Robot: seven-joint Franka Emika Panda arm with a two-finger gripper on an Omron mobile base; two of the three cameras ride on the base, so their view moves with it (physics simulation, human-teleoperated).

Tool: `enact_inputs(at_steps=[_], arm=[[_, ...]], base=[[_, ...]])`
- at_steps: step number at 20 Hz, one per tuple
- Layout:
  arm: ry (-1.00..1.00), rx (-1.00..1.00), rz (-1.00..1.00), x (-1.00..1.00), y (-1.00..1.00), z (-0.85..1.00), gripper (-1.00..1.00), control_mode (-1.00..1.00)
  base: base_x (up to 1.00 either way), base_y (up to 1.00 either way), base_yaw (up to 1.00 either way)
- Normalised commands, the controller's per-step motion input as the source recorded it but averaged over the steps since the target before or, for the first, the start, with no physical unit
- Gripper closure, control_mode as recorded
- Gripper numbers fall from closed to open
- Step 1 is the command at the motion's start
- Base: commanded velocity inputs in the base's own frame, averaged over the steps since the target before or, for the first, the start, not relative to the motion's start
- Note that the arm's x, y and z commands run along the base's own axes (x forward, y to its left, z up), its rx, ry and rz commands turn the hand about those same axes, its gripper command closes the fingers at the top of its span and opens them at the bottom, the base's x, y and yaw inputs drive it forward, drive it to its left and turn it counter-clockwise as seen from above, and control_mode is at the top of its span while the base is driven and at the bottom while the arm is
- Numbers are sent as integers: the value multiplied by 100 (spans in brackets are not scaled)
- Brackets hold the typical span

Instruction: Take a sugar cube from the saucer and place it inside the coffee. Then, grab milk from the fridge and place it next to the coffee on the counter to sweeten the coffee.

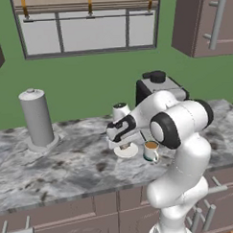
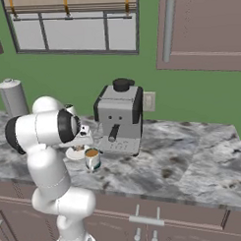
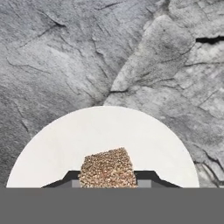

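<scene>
Item: sugar cube [image 3: 107, 168], on saucer [image 3: 100, 135] mid-counter [image 1: 53, 164], clamped between gripper [image 3: 107, 179] tips. Advice: lift straight, hold the squeeze, carry over the coffee [image 1: 151, 150] just beside.

In the hand view, the lower part of the tiny tan-brown granular sugar cube [image 3: 107, 167] is cut off by the bottom band, as is the near half of the small round white saucer [image 3: 57, 144]. Of the two dark fingertips [image 3: 65, 180], only the upper edges are seen beside the cube. In the left base view, the saucer [image 1: 131, 151] is mostly in view below the white hand, and the cube can be partly made out. In the right base view, the saucer [image 2: 73, 154] is partly hidden behind the white arm.
</scene>
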Motion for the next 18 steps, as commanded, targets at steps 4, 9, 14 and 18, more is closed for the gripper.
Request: enact_inputs(at_steps=[4, 9, 14, 18], arm=[[-2, 1, -1, -30, -3, 42, 100, -100], [-6, 4, -5, -47, -13, 74, 100, -100], [-7, 7, -9, -58, -41, 58, 100, -100], [-1, 11, -7, -66, -74, 10, 100, -100]], base=[[0, 0, 0], [0, 0, 0], [0, 0, 0], [0, 0, 0]])
